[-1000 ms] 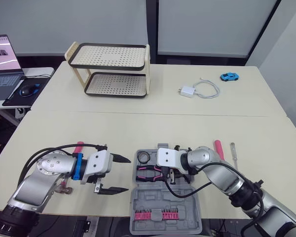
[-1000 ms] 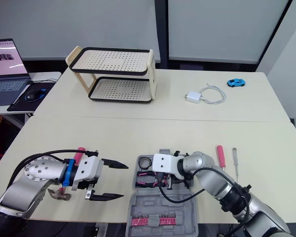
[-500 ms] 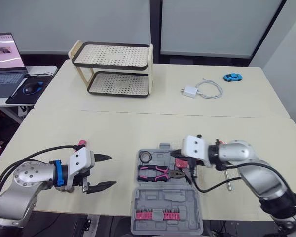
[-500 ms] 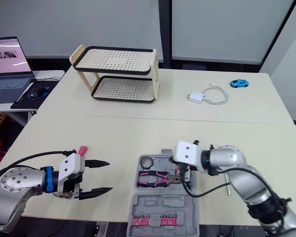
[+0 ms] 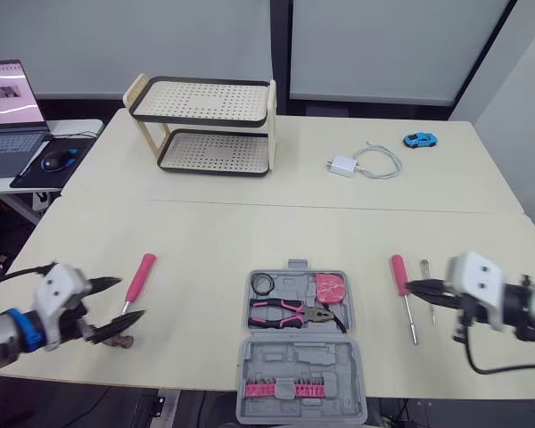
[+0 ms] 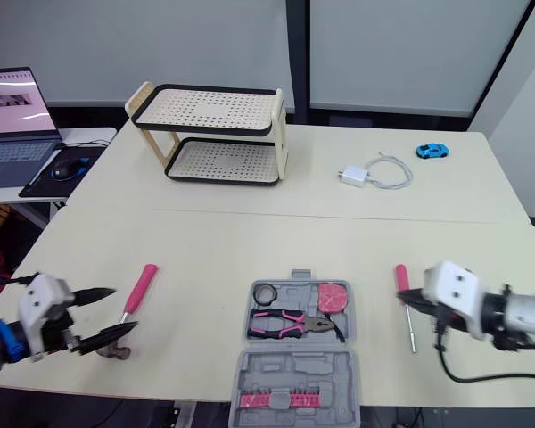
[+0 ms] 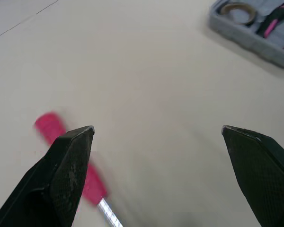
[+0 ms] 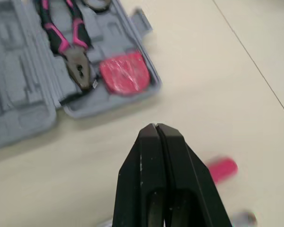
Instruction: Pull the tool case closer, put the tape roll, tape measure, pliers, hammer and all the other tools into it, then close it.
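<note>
The grey tool case (image 5: 339, 339) lies open at the table's front middle. In it are the tape roll (image 5: 262, 283), the red tape measure (image 5: 330, 289), the pink-handled pliers (image 5: 294, 311) and a strip of bits (image 5: 281, 389). The pink-handled hammer (image 5: 137, 278) lies on the table to the left. My left gripper (image 5: 130, 299) is open just beside the hammer, holding nothing. My right gripper (image 5: 410, 286) is shut and empty, its tip near a pink-handled screwdriver (image 5: 399, 272) and a thin screwdriver (image 5: 425, 276) right of the case.
A two-tier perforated rack (image 5: 205, 125) stands at the back left. A white charger with cable (image 5: 361, 162) and a blue toy car (image 5: 416, 139) lie at the back right. A laptop (image 5: 4, 107) and mouse (image 5: 53, 159) sit on a side desk.
Both arms drew outward from the case: the left gripper went left beside the hammer, the right gripper went right to the screwdrivers. The red tape measure now shows in the case.
</note>
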Controlling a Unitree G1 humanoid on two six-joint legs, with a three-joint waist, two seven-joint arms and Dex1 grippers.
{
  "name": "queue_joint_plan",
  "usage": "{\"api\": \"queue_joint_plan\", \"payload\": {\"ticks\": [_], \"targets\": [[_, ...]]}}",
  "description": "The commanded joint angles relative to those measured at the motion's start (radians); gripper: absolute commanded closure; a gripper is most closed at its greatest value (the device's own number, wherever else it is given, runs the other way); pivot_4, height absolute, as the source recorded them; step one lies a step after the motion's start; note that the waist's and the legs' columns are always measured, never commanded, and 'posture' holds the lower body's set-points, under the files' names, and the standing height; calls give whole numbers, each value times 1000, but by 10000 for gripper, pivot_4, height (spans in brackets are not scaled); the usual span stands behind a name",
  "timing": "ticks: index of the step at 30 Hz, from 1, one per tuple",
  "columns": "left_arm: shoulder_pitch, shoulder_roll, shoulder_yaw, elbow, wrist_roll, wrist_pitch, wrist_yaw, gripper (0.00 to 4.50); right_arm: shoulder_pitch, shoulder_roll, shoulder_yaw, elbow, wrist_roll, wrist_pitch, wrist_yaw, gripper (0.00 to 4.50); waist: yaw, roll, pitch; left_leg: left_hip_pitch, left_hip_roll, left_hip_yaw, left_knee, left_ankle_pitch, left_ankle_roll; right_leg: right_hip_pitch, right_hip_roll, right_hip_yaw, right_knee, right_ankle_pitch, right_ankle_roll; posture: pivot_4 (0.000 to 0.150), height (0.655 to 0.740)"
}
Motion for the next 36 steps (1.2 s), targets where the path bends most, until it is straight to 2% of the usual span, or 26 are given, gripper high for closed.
{"api": "queue_joint_plan", "payload": {"ticks": [1,5,8,20,25,32,36], "targets": [[38,44,73,80,10,-28,-31,0,121,0,-140,11,-11,-57,46,44741,3,0,0,0,0,0,0,0,0,0,0,0,0,0,0,1500,7350],[78,78,101,177,10,-28,-76,0,227,6,-232,43,-17,-66,69,44741,2,-1,0,1,0,1,0,0,0,1,0,0,0,-1,-1,1500,7350],[110,93,105,202,12,-22,-111,0,316,-2,-268,50,-29,-72,108,39737,2,-1,-1,2,1,1,0,0,0,1,0,0,0,-2,-1,1500,7350],[182,71,134,-51,-1,162,-34,0,416,21,-370,61,-8,-66,138,14424,5,-3,-1,3,1,2,-1,0,0,3,0,1,0,-3,-1,1500,7350],[217,67,161,-141,-4,201,-44,0,421,13,-378,74,-15,-83,151,314,4,-3,-1,3,1,2,-1,0,0,3,0,1,-1,-3,-1,1500,7350],[226,54,148,-274,-1,215,-54,0,401,-18,-342,94,-54,-155,158,314,7,-3,-1,5,1,2,-1,0,-1,5,0,1,-1,-4,-1,1500,7350],[221,45,82,-389,-9,257,-41,0,364,-20,-281,43,-26,-107,137,314,8,-3,-1,5,1,3,-1,0,-1,5,0,1,-1,-4,-1,1500,7350]]}}
